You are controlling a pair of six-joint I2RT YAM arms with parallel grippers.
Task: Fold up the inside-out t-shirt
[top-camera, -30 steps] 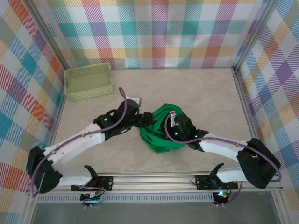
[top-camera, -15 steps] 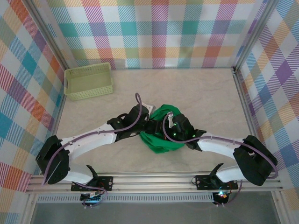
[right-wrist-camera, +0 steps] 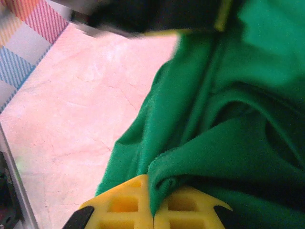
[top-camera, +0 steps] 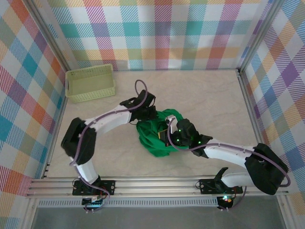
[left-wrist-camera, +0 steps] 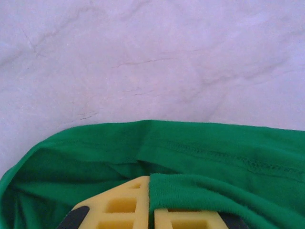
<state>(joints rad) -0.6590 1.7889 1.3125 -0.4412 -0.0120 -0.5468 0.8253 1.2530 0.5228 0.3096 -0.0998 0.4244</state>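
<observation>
The inside-out t-shirt (top-camera: 153,138) is a bright green crumpled bunch in the middle of the table. My left gripper (top-camera: 148,116) reaches its far upper edge from the left and is shut on a fold of hem; in the left wrist view the yellow fingers (left-wrist-camera: 125,205) pinch green cloth (left-wrist-camera: 214,143) at the gripper (left-wrist-camera: 150,193). My right gripper (top-camera: 170,135) is at the shirt's right side, shut on another fold. In the right wrist view the shirt (right-wrist-camera: 228,119) hangs draped from that gripper (right-wrist-camera: 153,193), partly lifted off the table.
A pale yellow-green lattice basket (top-camera: 90,82) stands at the back left. Plaid walls and metal rails (top-camera: 248,95) bound the beige table (top-camera: 205,95). The left arm's dark wrist (right-wrist-camera: 152,16) hangs close above in the right wrist view.
My left arm has swung in toward the shirt's far edge and its gripper has closed on the cloth. The right gripper stayed shut on the shirt and shifted slightly down and left.
</observation>
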